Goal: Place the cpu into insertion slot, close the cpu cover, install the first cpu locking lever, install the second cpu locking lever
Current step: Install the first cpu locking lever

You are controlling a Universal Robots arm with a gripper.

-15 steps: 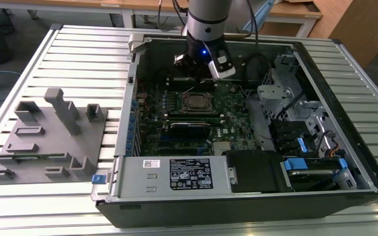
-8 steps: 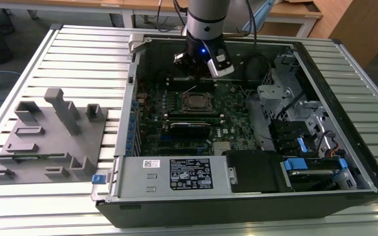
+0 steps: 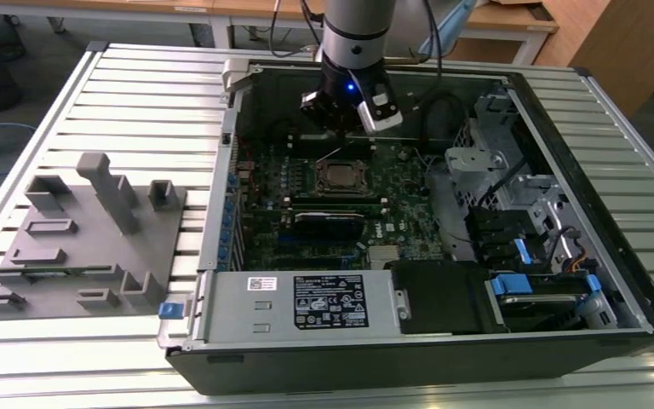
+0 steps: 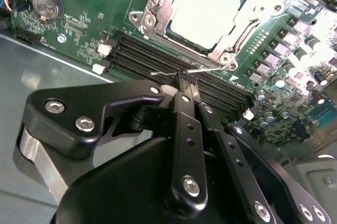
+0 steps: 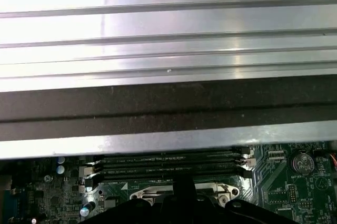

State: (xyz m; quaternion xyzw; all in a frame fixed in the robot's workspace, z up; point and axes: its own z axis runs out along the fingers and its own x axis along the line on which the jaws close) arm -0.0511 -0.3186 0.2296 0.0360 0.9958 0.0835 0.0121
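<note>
The cpu [image 4: 208, 10], a pale square chip, lies in its socket on the green motherboard [image 3: 395, 192]. The silvery cpu cover [image 4: 158, 8] lies flat around it, framing its top. A thin wire locking lever [image 4: 210, 67] stands raised beside the socket, over the memory slots. My gripper [image 4: 185, 83] has its two black fingers shut together, with the tips right at that wire. Whether they pinch it I cannot tell. In the exterior view the gripper [image 3: 347, 119] hangs inside the open case, just beyond the socket [image 3: 339, 176].
The open computer case [image 3: 599, 111] lies on a slatted metal table [image 3: 146, 94]. The power supply [image 3: 304, 302] is along the near side and the drive cage [image 3: 486, 162] at the exterior view's right. A grey fixture block [image 3: 88, 230] sits at that view's left. Black memory slots [image 4: 152, 58] run beside the socket.
</note>
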